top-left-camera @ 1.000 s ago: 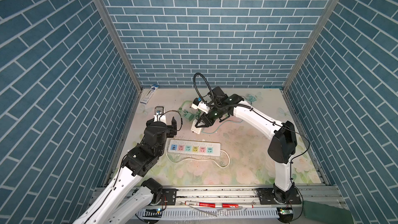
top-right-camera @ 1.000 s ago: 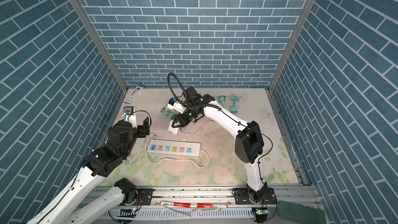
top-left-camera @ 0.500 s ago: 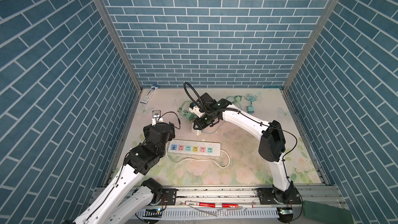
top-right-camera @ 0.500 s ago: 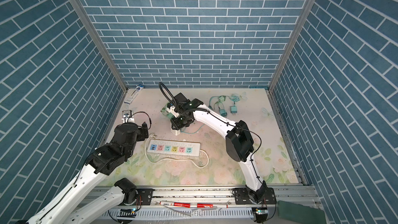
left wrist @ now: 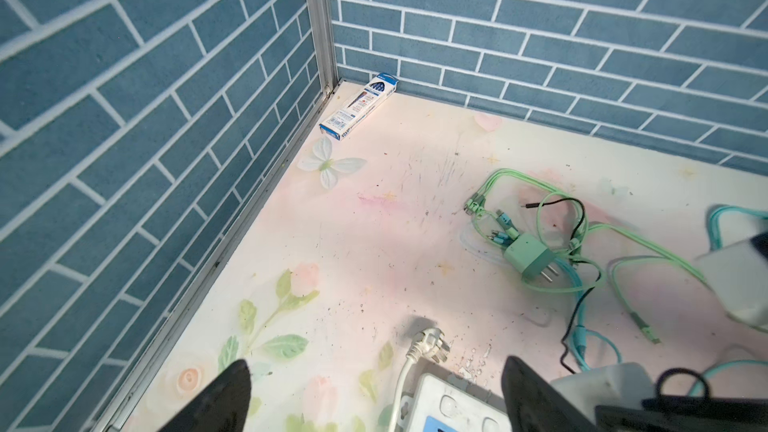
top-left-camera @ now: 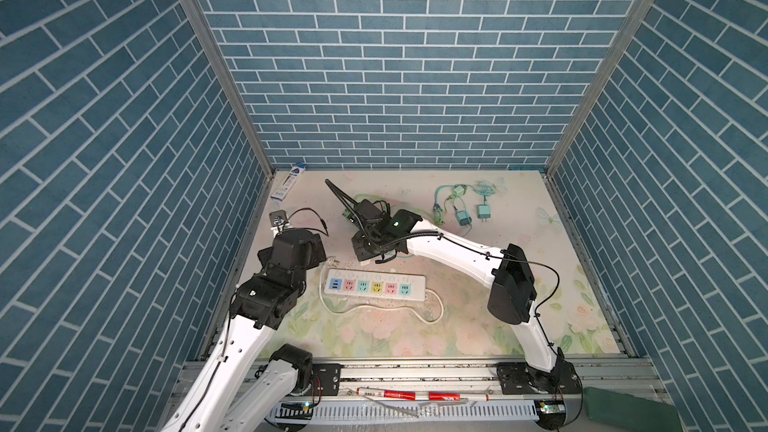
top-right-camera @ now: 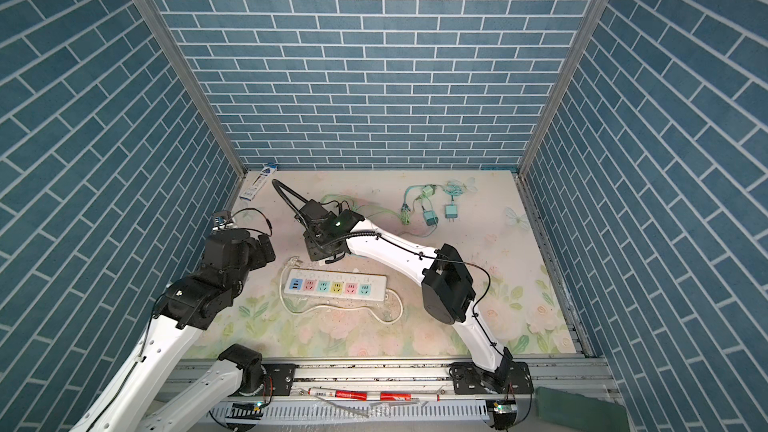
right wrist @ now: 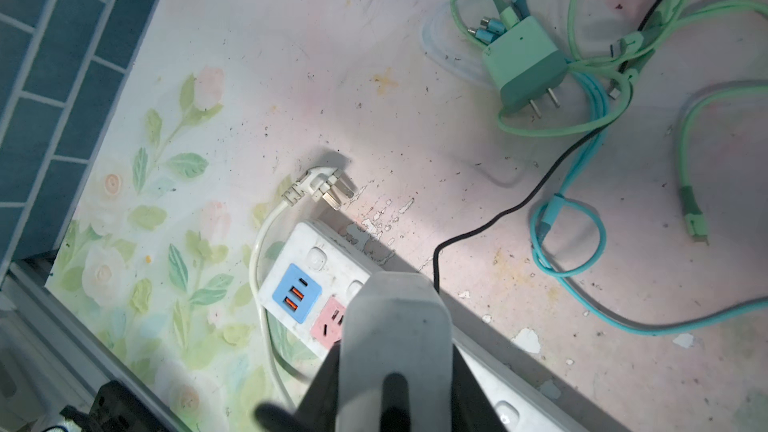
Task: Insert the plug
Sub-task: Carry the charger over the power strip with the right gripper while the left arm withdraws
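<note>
My right pincer (top-left-camera: pixel 366 252) has come down from the upper centre toward the power strip (top-left-camera: pixel 374 286), and my left pincer (left wrist: pixel 376 363) has spread wider. The right one pinches the white plug (right wrist: pixel 395 322), left of centre in both top views, still held up above and behind the strip. The plug's body hides its prongs. The strip's far end is cut off in the right wrist view. The strip's own cord plug (right wrist: pixel 322 187) lies just beside its corner. The green charger (right wrist: pixel 525 64) and its cables lie well apart. My empty left pincer sits between the strip and the left wall.
</note>
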Robot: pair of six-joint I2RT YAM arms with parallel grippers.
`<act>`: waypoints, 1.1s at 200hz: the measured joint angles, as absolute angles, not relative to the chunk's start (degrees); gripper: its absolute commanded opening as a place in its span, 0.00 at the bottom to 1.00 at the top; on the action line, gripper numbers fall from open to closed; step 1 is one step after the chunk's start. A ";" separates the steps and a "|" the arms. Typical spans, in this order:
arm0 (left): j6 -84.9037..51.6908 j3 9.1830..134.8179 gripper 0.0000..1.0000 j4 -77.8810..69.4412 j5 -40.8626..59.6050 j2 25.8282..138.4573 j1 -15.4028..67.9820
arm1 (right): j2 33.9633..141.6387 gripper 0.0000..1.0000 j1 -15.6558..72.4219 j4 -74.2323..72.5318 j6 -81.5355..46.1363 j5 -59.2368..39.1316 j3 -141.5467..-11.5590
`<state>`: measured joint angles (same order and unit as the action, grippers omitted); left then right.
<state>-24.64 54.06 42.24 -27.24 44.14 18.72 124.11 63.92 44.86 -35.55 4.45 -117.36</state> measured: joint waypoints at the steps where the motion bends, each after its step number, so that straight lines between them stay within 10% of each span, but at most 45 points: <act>1: -24.71 54.35 0.98 42.44 -27.16 44.21 18.59 | 124.16 0.17 64.03 44.88 -35.68 4.58 -117.38; 220: -25.23 63.64 1.00 56.36 -17.80 41.87 11.77 | 130.41 0.14 73.10 47.13 -53.21 11.99 -118.91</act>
<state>-25.23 63.64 56.36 -17.80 41.87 11.77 130.41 73.10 47.13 -53.21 11.99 -118.91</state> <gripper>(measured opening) 0.995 0.359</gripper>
